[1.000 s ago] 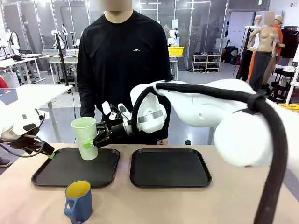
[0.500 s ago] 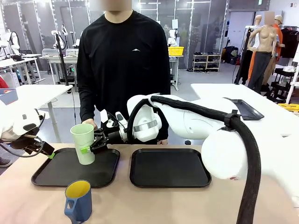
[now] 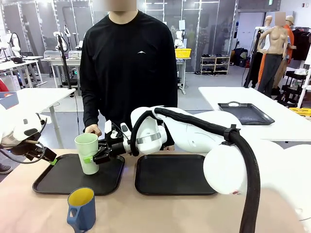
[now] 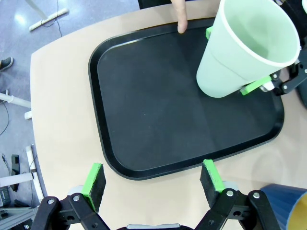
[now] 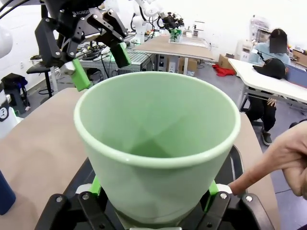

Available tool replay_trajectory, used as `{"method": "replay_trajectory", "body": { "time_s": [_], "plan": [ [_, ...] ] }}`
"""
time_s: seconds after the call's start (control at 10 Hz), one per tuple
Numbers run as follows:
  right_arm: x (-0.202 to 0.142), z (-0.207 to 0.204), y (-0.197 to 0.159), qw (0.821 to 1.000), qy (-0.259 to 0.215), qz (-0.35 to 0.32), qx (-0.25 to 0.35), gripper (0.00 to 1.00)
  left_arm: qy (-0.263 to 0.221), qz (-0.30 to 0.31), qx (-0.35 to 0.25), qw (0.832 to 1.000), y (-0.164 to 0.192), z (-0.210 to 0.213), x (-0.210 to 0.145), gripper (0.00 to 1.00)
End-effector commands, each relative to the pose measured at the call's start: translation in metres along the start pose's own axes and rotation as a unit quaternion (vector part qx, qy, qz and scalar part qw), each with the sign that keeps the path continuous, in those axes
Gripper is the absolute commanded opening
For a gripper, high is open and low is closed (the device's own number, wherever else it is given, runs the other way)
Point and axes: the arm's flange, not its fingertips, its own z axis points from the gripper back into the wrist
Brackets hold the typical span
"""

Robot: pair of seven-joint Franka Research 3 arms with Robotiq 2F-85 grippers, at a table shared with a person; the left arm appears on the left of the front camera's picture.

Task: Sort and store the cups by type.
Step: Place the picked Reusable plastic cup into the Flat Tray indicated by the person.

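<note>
1. Right jaws clamp the mint tumbler (image 3: 87,148) by its lower wall, low over the left tray (image 3: 63,177); left jaws wide open, empty.
2. Looks like light, slick, squeezable plastic, so you'll want a gentle grip there.

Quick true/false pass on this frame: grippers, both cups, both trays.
1. The right gripper is shut on the mint-green tumbler. True.
2. The blue mug stands on the left tray. False: it stands on the table, on the robot's side of that tray.
3. The left gripper is open and holds nothing. True.
4. One cup sits on the right tray. False: the tumbler is over the left tray and the mug is on the table.
</note>
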Motion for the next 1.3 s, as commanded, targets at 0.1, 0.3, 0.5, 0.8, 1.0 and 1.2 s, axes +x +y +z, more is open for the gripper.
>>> {"method": "replay_trajectory", "body": {
  "time_s": [0.1, 0.3, 0.5, 0.8, 1.0, 1.2],
  "plan": [
    [-0.001, -0.009, -0.008, 1.000, -0.009, -0.006, -0.017, 0.86, 0.001, 0.002, -0.002, 1.000, 0.002, 0.000, 0.000, 1.00],
    [-0.008, -0.006, -0.006, 1.000, 0.002, -0.014, -0.022, 0.86, 0.001, 0.002, -0.002, 1.000, 0.002, 0.000, 0.000, 1.00],
    [-0.014, -0.007, -0.004, 0.999, 0.014, -0.021, -0.027, 0.86, 0.001, 0.002, -0.002, 1.000, 0.002, 0.000, 0.000, 1.00],
    [-0.016, -0.007, -0.003, 0.999, 0.027, -0.022, -0.032, 1.00, 0.001, 0.002, -0.002, 1.000, 0.002, 0.000, 0.000, 1.00],
    [-0.017, -0.006, 0.000, 0.999, 0.038, -0.020, -0.032, 1.00, 0.001, 0.002, -0.002, 1.000, 0.002, 0.000, 0.000, 1.00],
    [-0.015, 0.001, 0.005, 0.998, 0.038, -0.022, -0.033, 1.00, 0.001, 0.002, -0.002, 1.000, 0.002, 0.000, 0.000, 1.00]
  ]
}}
